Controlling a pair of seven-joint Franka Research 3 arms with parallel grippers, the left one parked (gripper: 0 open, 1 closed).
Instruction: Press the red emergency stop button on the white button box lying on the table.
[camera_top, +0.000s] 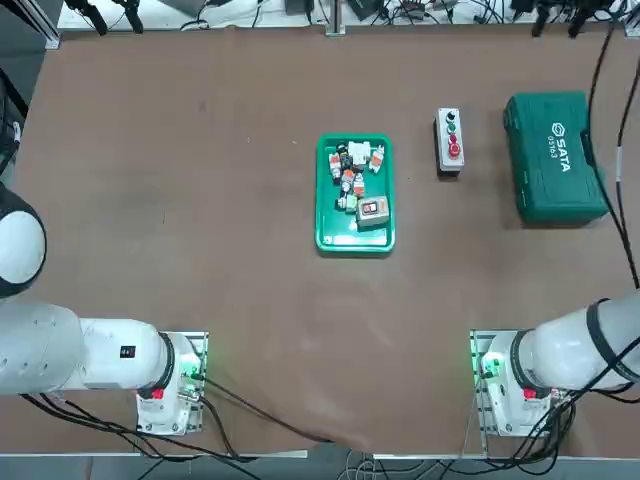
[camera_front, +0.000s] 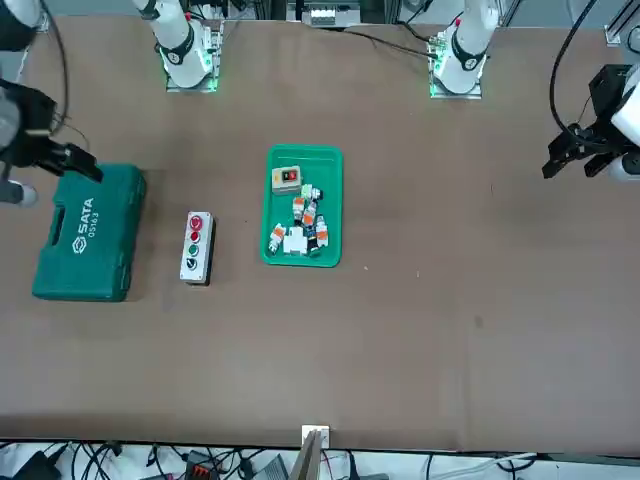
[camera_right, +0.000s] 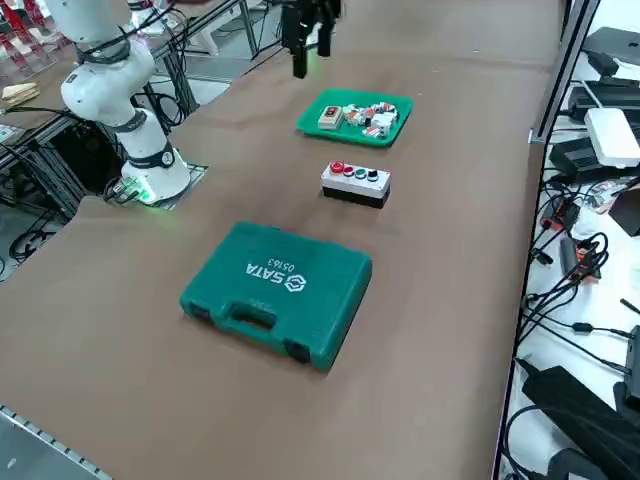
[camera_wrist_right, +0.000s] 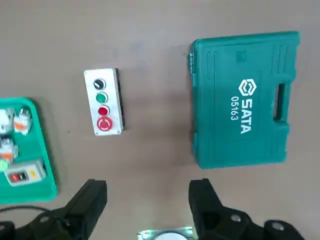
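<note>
The right gripper (camera_wrist_right: 147, 200) hangs high above the table (camera_top: 200, 250), well back from the work toward the robot's edge, its 2 fingers (camera_wrist_right: 90, 197) spread wide with nothing between them. In my judgement this is a raised, withdrawn posture rather than a pressing one.

The white button box (camera_top: 450, 140) lies flat toward the far right part of the table, long axis running away from the robot. It carries 4 buttons in a column (the wrist view shows a small red one between the green and the large one). The red emergency stop button (camera_top: 454, 151) sits at the end nearest the robot, facing upward, so a straight descent should reach it.

Clearances: the green case (camera_top: 555, 157) lies just beside the box, nearer the right edge, with a bare strip between them. The green tray (camera_top: 325, 200) of small parts sits toward the table's middle, apart from the box. The tabletop between box and robot is bare. Approach room is ample; a wide-spread gripper could graze the neighbouring buttons.
</note>
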